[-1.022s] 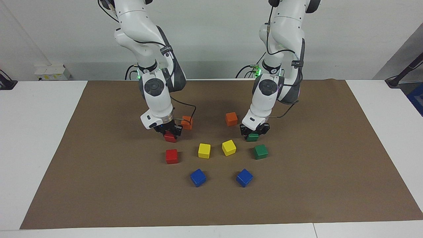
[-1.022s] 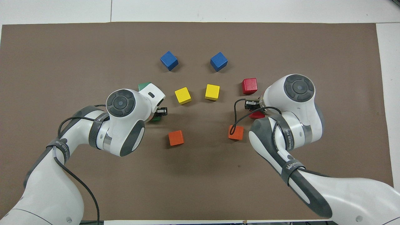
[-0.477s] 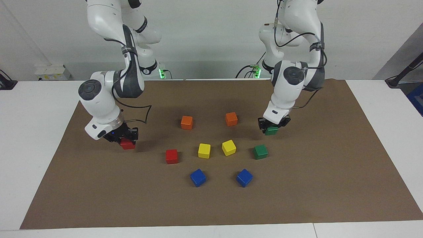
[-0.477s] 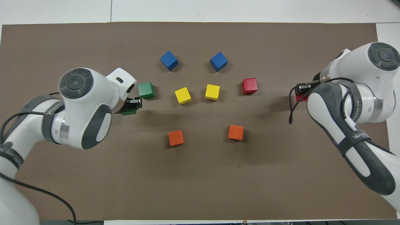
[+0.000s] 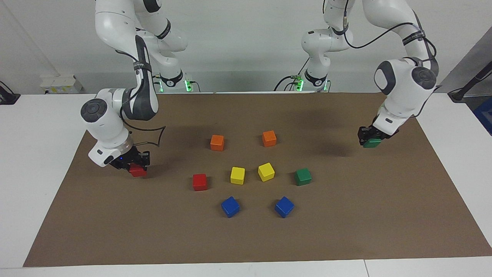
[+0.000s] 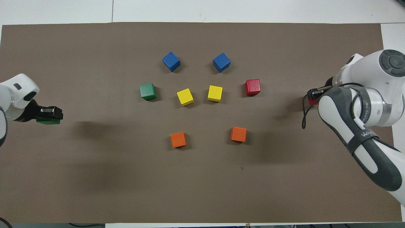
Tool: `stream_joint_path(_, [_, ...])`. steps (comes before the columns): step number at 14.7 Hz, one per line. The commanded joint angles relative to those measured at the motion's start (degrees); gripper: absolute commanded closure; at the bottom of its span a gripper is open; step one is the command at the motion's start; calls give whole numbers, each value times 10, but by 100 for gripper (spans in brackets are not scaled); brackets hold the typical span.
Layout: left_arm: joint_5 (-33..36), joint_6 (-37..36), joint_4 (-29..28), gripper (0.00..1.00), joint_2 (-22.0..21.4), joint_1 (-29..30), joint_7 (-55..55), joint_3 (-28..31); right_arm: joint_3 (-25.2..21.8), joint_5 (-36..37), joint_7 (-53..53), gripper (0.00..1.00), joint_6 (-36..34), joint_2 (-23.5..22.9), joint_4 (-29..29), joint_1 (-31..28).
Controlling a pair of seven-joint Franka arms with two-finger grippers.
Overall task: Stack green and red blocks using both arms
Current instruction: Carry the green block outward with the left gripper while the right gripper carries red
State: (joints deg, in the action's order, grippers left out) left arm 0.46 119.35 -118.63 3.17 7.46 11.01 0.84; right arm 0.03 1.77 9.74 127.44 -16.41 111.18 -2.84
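My left gripper (image 5: 370,137) (image 6: 48,113) is shut on a green block (image 5: 372,144) (image 6: 47,120), held in the air over the brown mat near the left arm's end of the table. My right gripper (image 5: 131,164) (image 6: 315,94) is shut on a red block (image 5: 137,171) (image 6: 312,101), low over the mat near the right arm's end; I cannot tell whether that block touches the mat. A second green block (image 5: 303,176) (image 6: 148,91) and a second red block (image 5: 200,182) (image 6: 252,87) rest on the mat, either side of the yellow cubes.
Two yellow cubes (image 5: 237,175) (image 5: 266,171) sit mid-mat between the resting red and green blocks. Two orange cubes (image 5: 217,142) (image 5: 269,138) lie nearer to the robots, two blue cubes (image 5: 230,206) (image 5: 284,206) farther. The brown mat (image 5: 246,238) covers a white table.
Both arms have swung outward from the cluster with their blocks. The left gripper carried the green block to the mat's end; the right gripper moved the red block outward.
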Motion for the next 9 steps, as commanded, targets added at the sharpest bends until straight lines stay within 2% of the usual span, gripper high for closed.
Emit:
stream_joint_path(1, [-6,88,-82,100,-19,15,22,-9,4,17,26,100,29,-4,10,-8])
stream_joint_path(3, [-6,169,-139,100,-17,15,23,-9,5,18,42,100,39,-13,11,-17])
stream_joint_path(4, [-6,183,-150,100,-12,14,24,-9,5,17,42,100,39,-13,11,-18])
stream_joint_path(9, [-6,190,-150,100,11,11,34,-9,6,15,39,100,46,-13,22,-19])
